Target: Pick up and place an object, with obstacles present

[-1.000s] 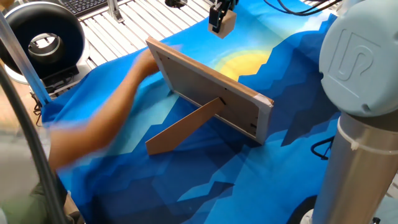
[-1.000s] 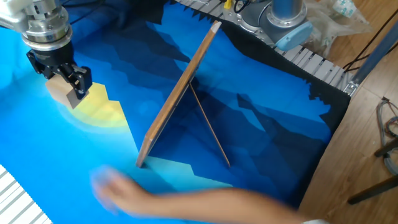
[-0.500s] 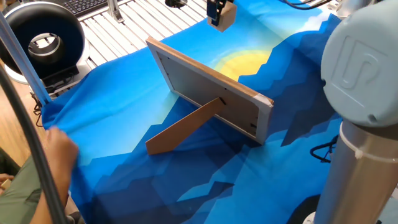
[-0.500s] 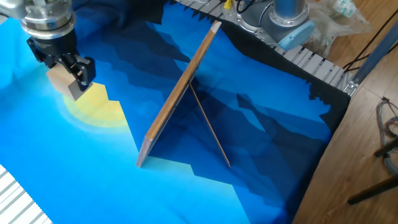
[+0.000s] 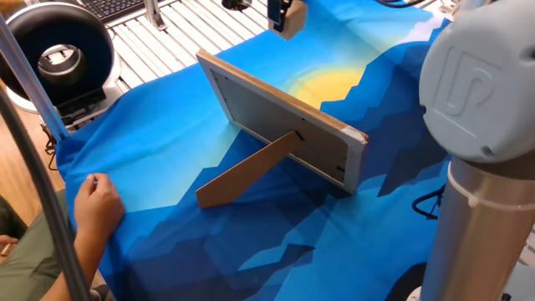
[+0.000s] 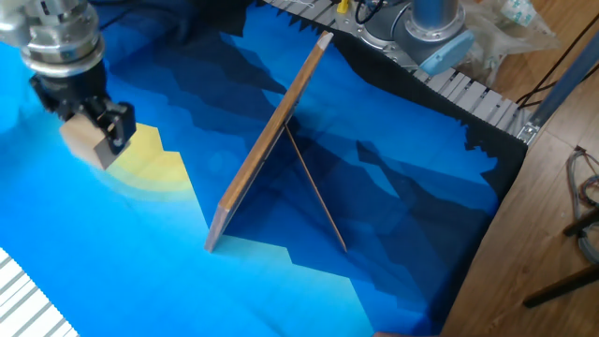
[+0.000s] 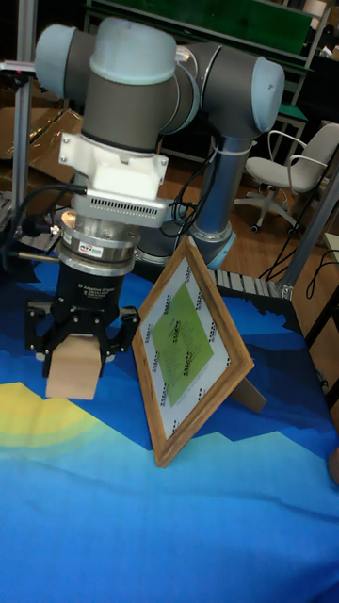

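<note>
Overhead, fingers (image 7: 73, 350) clamping block (image 7: 74, 373), UR logo on arm (image 5: 478, 79), frame (image 7: 192, 350) upright.

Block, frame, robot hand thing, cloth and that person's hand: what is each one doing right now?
Wooden block: held off the cloth, clamped in the end effector.
End effector: shut on the block, above the yellow patch.
Picture frame: standing tilted, propped up on its easel leg.
Blue cloth: spread flat over the table.
Person's hand: resting at the cloth's edge, away from the frame.
</note>
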### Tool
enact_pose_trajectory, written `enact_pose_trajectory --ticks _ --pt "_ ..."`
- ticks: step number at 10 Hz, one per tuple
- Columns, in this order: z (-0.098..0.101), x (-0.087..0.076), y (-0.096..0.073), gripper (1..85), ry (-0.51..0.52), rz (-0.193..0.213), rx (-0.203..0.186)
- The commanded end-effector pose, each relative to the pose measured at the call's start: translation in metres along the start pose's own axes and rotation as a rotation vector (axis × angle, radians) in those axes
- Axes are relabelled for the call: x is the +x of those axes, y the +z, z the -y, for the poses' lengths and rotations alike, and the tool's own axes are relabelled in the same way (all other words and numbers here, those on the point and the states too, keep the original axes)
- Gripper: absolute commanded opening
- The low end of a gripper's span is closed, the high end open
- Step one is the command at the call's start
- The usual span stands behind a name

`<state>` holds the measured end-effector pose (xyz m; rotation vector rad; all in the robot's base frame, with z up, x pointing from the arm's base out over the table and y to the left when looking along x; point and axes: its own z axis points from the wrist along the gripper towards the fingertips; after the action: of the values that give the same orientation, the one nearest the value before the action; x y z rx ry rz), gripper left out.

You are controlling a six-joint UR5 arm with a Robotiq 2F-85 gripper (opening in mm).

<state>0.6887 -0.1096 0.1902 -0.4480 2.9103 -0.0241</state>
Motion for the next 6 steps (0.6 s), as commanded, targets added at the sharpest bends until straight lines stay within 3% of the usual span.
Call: enact_pose_trajectory --ticks 1,2,3,4,6 --pt "-0.009 -0.03 0.003 1.3 -0.05 0.106 -0.045" --pt "-0.015 -0.025 0.003 1.3 -0.044 0.086 -0.072" --pt "-0.009 -0.002 0.004 1.3 -0.023 -0.004 -0.049" --pt "-0.018 0.014 -0.033 1.3 0.012 -0.072 -0.029" --pt "-0.055 0.02 -0.08 1.3 0.079 -0.11 -0.035"
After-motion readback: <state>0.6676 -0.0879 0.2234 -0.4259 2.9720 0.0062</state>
